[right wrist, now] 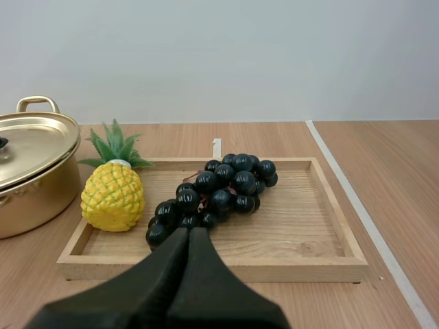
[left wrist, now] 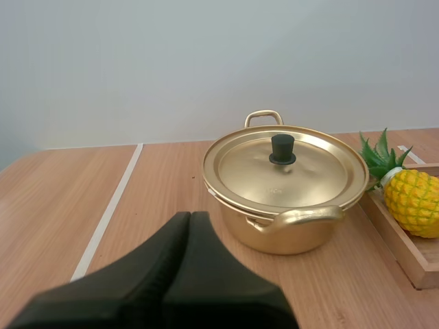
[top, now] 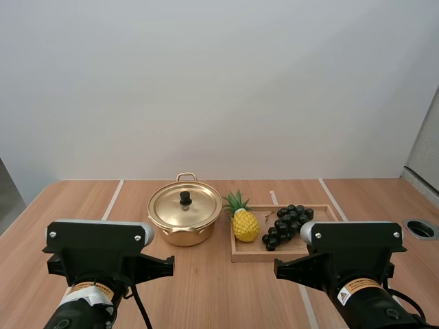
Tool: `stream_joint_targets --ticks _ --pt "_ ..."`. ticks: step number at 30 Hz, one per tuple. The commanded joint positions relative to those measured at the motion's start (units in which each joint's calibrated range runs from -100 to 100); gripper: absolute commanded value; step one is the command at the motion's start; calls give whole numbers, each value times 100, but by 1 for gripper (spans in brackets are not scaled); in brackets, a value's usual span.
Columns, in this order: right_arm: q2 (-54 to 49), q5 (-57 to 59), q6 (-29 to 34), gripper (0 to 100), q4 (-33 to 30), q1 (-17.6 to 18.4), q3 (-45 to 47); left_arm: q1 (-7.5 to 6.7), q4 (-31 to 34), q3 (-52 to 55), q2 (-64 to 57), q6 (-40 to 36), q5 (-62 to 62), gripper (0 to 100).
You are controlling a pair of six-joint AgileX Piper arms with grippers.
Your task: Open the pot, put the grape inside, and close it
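both pairs of jaws are pressed together on nothing: the left jaws form one dark wedge short of the pot [top: 184, 229], the right jaws another short of the wooden tray [right wrist: 295, 233]. the pot stands on the tabletop [top: 206, 295] with its lid [left wrist: 285, 171] on. the bunch of grapes [right wrist: 219, 195] lies in the tray to the pot's right, close beside a pineapple [right wrist: 113, 199] that sits between grapes and pot.

the likeliest trouble is the black knob [left wrist: 282, 149] — it is small, and jaws that open late or close off-centre could slip from it and leave the lid tilted on the rim. the pineapple's leaves reach near the pot's edge, so a lid carried off to that side might knock the fruit over. the grapes are a loose cluster; a pinch on one outer berry could let the bunch swing or drop short of the pot, and a jaw coming in on the pineapple side may shove it.

the high view gives the whole layout and both arms. the left wrist view shows the knob's shape and the pot's near side handle. the right wrist view shows how the grapes lie aslant — and the bare tray floor beside them.
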Motion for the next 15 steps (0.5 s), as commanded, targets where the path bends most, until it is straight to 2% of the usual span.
stream_joint_targets --ticks 1,11,15 --pt "-35 -16 -41 0 -69 -18 0 19 -126 9 -20 2 -186 0" --pt "-35 -34 -41 0 1 -18 0 19 -126 9 -20 2 -204 0" --pt "-35 -492 -41 0 39 -18 0 19 -30 9 -20 13 -421 0"
